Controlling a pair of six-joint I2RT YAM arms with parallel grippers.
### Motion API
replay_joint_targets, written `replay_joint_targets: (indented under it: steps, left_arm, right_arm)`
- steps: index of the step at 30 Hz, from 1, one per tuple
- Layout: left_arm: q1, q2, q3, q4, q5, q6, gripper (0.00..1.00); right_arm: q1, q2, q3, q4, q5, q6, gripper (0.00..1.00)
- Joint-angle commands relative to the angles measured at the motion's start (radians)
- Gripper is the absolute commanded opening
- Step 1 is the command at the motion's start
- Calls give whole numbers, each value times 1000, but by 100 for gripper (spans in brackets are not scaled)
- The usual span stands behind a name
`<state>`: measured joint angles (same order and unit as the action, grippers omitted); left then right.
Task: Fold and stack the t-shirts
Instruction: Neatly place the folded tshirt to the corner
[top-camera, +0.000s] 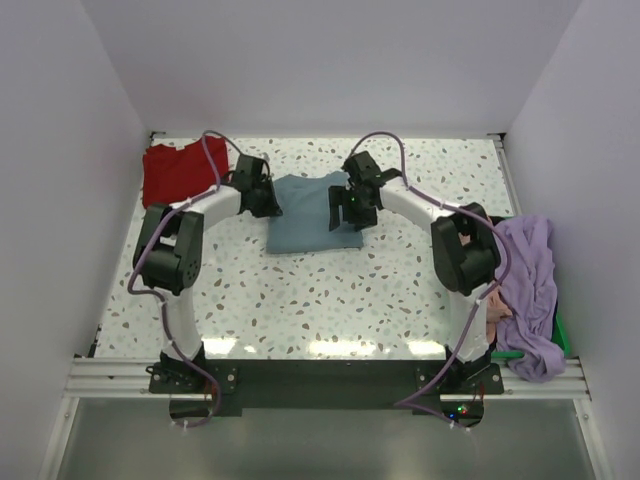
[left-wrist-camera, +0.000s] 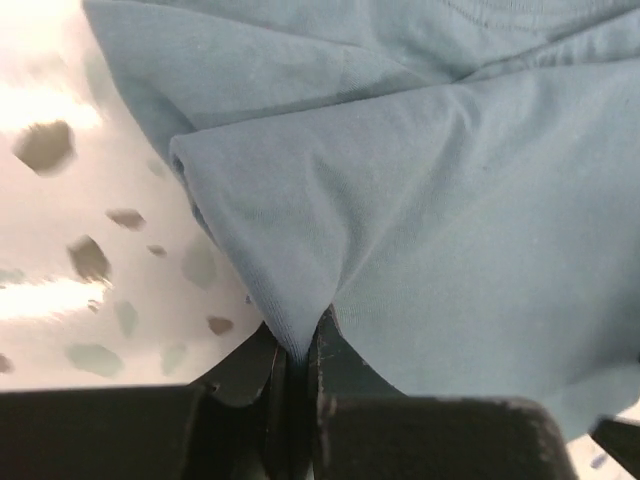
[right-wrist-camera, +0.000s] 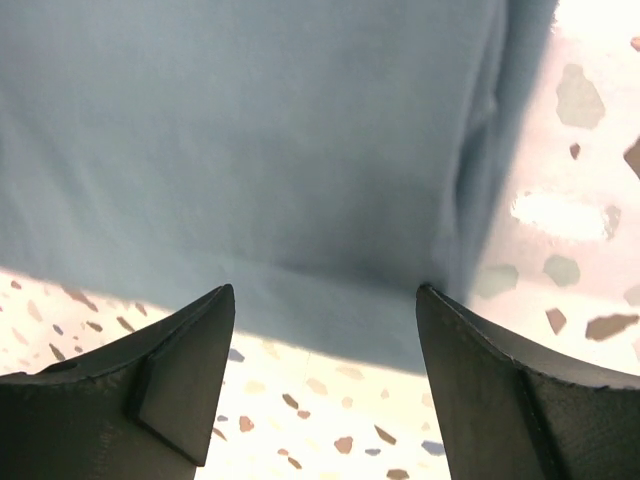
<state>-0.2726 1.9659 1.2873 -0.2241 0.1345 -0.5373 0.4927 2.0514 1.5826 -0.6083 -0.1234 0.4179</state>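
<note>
Left gripper (left-wrist-camera: 300, 345) jaws sit closest to the lens, pressed together on a pinched ridge of the slate-blue t-shirt (left-wrist-camera: 450, 220). That shirt lies toward 12 o'clock on the bench (top-camera: 330, 300) as a compact, roughly rectangular panel, so its folding looks well along but, I judge, not finished. Right gripper (right-wrist-camera: 325, 295) hovers over the shirt's 3 o'clock edge, jaws spread, holding nothing. At 10 o'clock the red t-shirt (top-camera: 180, 172) lies as a flattish bundle; whether it is neatly folded I cannot tell. Nothing is stacked yet. At 4 o'clock a green bin (top-camera: 562, 330) holds the lavender t-shirt (top-camera: 530, 280), which spills over its rim, and a salmon-pink t-shirt (top-camera: 497, 315) beneath. Both look unfolded.
</note>
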Motion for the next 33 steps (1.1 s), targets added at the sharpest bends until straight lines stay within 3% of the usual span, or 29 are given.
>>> replay_joint_targets:
  steps: [1, 9, 22, 33]
  left_arm:
    - [38, 53, 174, -193, -113, 187, 0]
    - [56, 241, 502, -460, -252, 364, 0]
    - [56, 323, 710, -517, -582, 608, 0]
    - [62, 366, 883, -486, -627, 686, 0]
  right_arm:
    - [0, -115, -10, -45, 10, -22, 76]
    - [1, -189, -62, -67, 16, -30, 76]
    - [1, -217, -130, -70, 13, -19, 76]
    - [1, -221, -144, -84, 14, -18, 76]
